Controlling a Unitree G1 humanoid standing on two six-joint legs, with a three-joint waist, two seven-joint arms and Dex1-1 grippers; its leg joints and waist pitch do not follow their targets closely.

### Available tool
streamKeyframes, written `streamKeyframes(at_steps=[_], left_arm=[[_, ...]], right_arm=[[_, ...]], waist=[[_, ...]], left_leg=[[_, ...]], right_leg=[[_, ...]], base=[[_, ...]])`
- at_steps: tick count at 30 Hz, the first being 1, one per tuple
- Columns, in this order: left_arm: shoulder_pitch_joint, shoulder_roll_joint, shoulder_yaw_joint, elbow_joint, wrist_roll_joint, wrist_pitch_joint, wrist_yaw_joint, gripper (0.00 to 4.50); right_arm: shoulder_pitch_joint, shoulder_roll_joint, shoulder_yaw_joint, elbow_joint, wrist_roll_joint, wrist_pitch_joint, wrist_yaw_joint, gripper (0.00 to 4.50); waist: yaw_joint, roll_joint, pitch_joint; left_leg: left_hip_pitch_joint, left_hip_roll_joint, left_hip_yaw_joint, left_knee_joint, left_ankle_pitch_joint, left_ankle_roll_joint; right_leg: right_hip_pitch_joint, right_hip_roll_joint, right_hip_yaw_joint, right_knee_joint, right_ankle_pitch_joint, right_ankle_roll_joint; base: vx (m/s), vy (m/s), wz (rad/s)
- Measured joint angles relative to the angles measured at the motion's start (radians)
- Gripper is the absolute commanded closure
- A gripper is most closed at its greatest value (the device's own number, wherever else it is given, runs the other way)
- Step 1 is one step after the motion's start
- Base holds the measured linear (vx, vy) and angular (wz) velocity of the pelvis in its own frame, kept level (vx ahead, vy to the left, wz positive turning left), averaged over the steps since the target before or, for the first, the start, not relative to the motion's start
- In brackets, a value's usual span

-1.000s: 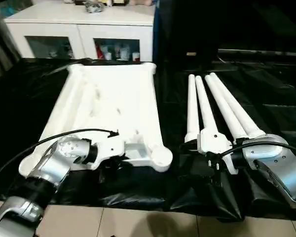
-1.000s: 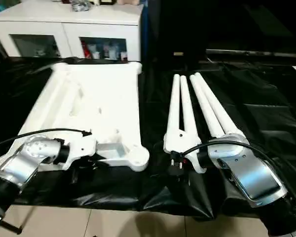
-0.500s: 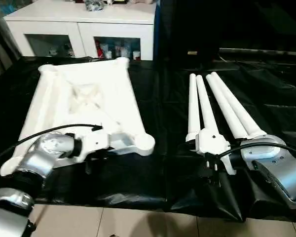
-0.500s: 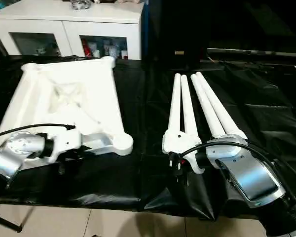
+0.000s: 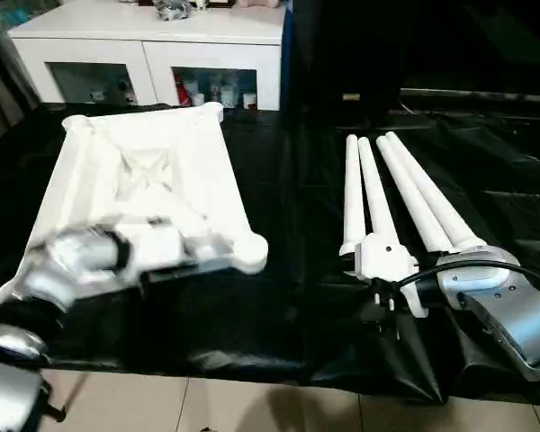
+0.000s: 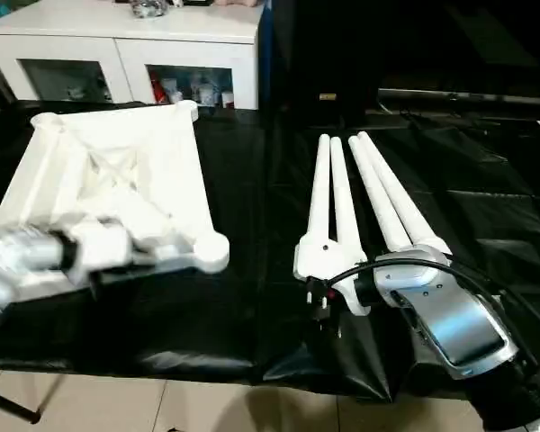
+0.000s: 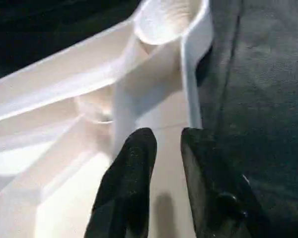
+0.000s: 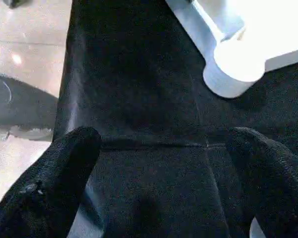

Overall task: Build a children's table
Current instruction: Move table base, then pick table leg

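Currently, tabletop [image 5: 153,189]: ribbed underside up, on the black-covered surface [image 5: 297,297], left side.
Legs [image 5: 391,193]: four, side by side (right).
Left gripper [image 7: 166,148]: jaws slightly parted over tabletop edge.
Right gripper [image 8: 164,148]: jaws spread wide, empty.

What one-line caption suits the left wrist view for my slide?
Left tool over the ribbed underside of the tabletop, near a round corner socket.

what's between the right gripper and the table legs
Nothing visible. The right gripper hangs open over bare black sheet, just in front of the near ends of the four legs, which lie side by side. The tabletop lies well off to their left.
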Motion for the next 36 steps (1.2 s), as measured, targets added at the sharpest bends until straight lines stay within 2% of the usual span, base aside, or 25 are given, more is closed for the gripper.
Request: streamKeyframes(at_steps=[3,4,5,7,8,9,12,14,15,16,19,20,21,24,25,26,29,30,31,34,36], left_arm=[[0.008,0.013,0.053,-0.051,-0.063,0.045,-0.029,2.96],[0.017,0.015,0.072,-0.083,-0.091,0.082,-0.035,2.82],[0.027,0.016,0.099,-0.122,-0.125,0.132,-0.037,2.55],[0.048,0.012,0.166,-0.202,-0.18,0.232,0.017,2.56],[0.045,-0.009,0.202,-0.252,-0.204,0.271,0.088,2.48],[0.036,-0.029,0.214,-0.282,-0.215,0.281,0.126,2.29],[0.057,-0.093,0.272,-0.37,-0.262,0.367,0.245,2.1],[0.123,-0.116,0.258,-0.459,-0.291,0.426,0.24,2.13],[0.15,-0.121,0.243,-0.488,-0.292,0.448,0.23,1.79],[0.172,-0.126,0.228,-0.509,-0.292,0.467,0.222,1.67],[0.255,-0.127,0.198,-0.657,-0.313,0.581,0.21,1.72],[0.266,-0.126,0.188,-0.702,-0.328,0.613,0.208,1.5],[0.268,-0.125,0.176,-0.749,-0.34,0.641,0.203,1.34],[0.287,-0.1,0.164,-0.855,-0.371,0.723,0.182,1.16],[0.287,-0.1,0.159,-0.872,-0.373,0.733,0.178,1.16],[0.288,-0.099,0.158,-0.884,-0.373,0.745,0.177,0.9],[0.295,-0.089,0.152,-0.903,-0.372,0.778,0.166,0.77],[0.304,-0.084,0.151,-0.916,-0.372,0.791,0.162,0.77],[0.311,-0.08,0.149,-0.928,-0.372,0.805,0.158,0.48],[0.315,-0.07,0.141,-0.958,-0.373,0.846,0.158,0.39],[0.317,-0.06,0.14,-0.989,-0.375,0.877,0.157,0.12]], right_arm=[[0.0,0.026,-0.007,0.0,0.014,0.0,-0.021,0.0],[-0.001,0.047,-0.015,0.001,0.013,-0.003,-0.044,0.0],[-0.005,0.074,-0.024,0.005,0.01,-0.007,-0.079,0.0],[-0.062,0.174,-0.05,0.07,-0.042,0.042,-0.235,0.0],[-0.129,0.251,-0.083,0.145,-0.073,0.112,-0.358,0.0],[-0.161,0.279,-0.107,0.178,-0.084,0.147,-0.419,0.0],[-0.281,0.412,-0.227,0.355,-0.065,0.232,-0.628,0.0],[-0.334,0.443,-0.251,0.46,-0.062,0.238,-0.721,0.0],[-0.349,0.448,-0.262,0.505,-0.062,0.236,-0.754,0.0],[-0.364,0.455,-0.275,0.548,-0.062,0.236,-0.781,0.0],[-0.453,0.5,-0.329,0.735,-0.068,0.23,-0.886,0.0],[-0.478,0.511,-0.342,0.776,-0.075,0.231,-0.911,0.0],[-0.5,0.519,-0.352,0.812,-0.079,0.231,-0.929,0.0],[-0.567,0.535,-0.356,0.94,-0.084,0.23,-0.97,0.0],[-0.574,0.535,-0.356,0.959,-0.085,0.23,-0.978,0.0],[-0.583,0.536,-0.356,0.984,-0.085,0.228,-0.979,0.0],[-0.613,0.546,-0.357,1.079,-0.083,0.222,-0.992,0.0],[-0.621,0.548,-0.358,1.105,-0.085,0.213,-1.002,0.0],[-0.629,0.547,-0.365,1.127,-0.086,0.205,-1.012,0.0],[-0.656,0.548,-0.385,1.18,-0.09,0.173,-1.03,0.0],[-0.681,0.547,-0.399,1.221,-0.089,0.145,-1.044,0.0]], waist=[[0.001,0.0,0.0],[0.001,0.0,0.0],[0.001,0.0,0.0],[-0.005,-0.002,0.001],[-0.007,-0.003,0.002],[-0.006,-0.003,0.002],[-0.004,-0.003,0.001],[-0.004,-0.004,0.001],[-0.004,-0.005,0.002],[-0.004,-0.006,0.002],[-0.005,-0.008,0.004],[-0.005,-0.008,0.004],[-0.005,-0.009,0.004],[-0.005,-0.01,0.003],[-0.005,-0.01,0.003],[-0.004,-0.01,0.004],[-0.005,-0.013,0.005],[-0.005,-0.014,0.006],[-0.005,-0.015,0.007],[-0.004,-0.023,0.011],[-0.005,-0.024,0.012]], left_leg=[[0.0,0.0,0.0,0.0,0.0,0.0],[0.0,0.0,0.001,0.0,0.0,0.0],[0.001,0.0,0.001,0.0,0.0,0.0],[0.001,0.0,0.002,0.001,0.001,-0.002],[0.002,0.0,0.001,0.002,0.002,-0.003],[0.002,-0.001,0.001,0.002,0.002,-0.004],[0.004,-0.001,0.001,0.001,0.003,-0.004],[0.004,-0.001,0.002,0.0,0.003,-0.005],[0.002,-0.001,0.002,0.0,0.003,-0.005],[0.001,0.0,0.003,0.0,0.003,-0.005],[-0.006,0.0,0.004,0.0,0.003,-0.005],[-0.009,0.0,0.004,0.0,0.004,-0.006],[-0.014,0.0,0.004,0.0,0.004,-0.006],[-0.015,0.0,0.005,0.0,0.004,-0.006],[-0.015,0.0,0.005,0.0,0.004,-0.006],[-0.015,0.0,0.005,0.0,0.004,-0.006],[-0.014,0.001,0.006,0.0,0.005,-0.007],[-0.014,0.001,0.006,0.0,0.005,-0.007],[-0.014,0.001,0.007,0.0,0.005,-0.007],[-0.014,0.002,0.007,0.0,0.006,-0.009],[-0.014,0.002,0.008,0.0,0.006,-0.009]], right_leg=[[0.0,0.0,0.0,0.0,0.0,0.0],[0.0,0.0,0.0,0.001,0.0,0.0],[0.0,-0.001,0.0,0.002,0.0,0.0],[-0.001,-0.001,0.001,0.006,0.0,-0.001],[-0.002,-0.001,0.001,0.008,0.001,-0.003],[-0.002,-0.001,0.001,0.008,0.001,-0.004],[0.0,-0.002,0.0,0.008,0.0,-0.002],[-0.001,-0.002,0.001,0.008,0.0,-0.002],[-0.001,-0.002,0.001,0.008,0.0,-0.001],[-0.002,-0.002,0.001,0.008,-0.001,-0.001],[-0.009,-0.002,0.001,0.008,-0.001,-0.002],[-0.013,-0.002,0.001,0.009,-0.001,-0.002],[-0.018,-0.002,0.001,0.01,-0.001,-0.003],[-0.02,-0.002,0.0,0.011,-0.002,-0.004],[-0.02,-0.002,0.0,0.011,-0.002,-0.004],[-0.02,-0.002,0.0,0.011,-0.002,-0.004],[-0.019,-0.002,0.001,0.012,-0.002,-0.004],[-0.019,-0.002,0.001,0.012,-0.002,-0.004],[-0.019,-0.002,0.001,0.013,-0.002,-0.004],[-0.02,-0.002,0.001,0.015,-0.002,-0.004],[-0.02,-0.002,0.001,0.015,-0.002,-0.004]], base=[[0.0,0.0,0.0],[0.0,0.0,0.0],[0.0,0.0,0.0],[0.0,0.0,0.0],[0.0,0.0,0.0],[0.0,0.0,0.0],[0.0,0.0,0.0],[0.0,0.0,0.0],[0.0,0.0,0.0],[0.0,0.0,0.0],[0.0,0.0,0.0],[0.0,0.0,0.0],[0.0,0.0,0.0],[0.0,0.0,0.0],[0.0,0.0,0.0],[0.0,0.0,0.0],[0.0,0.0,0.0],[0.0,0.0,0.0],[0.0,0.0,0.0],[0.0,0.0,0.0],[0.0,0.0,0.0]])
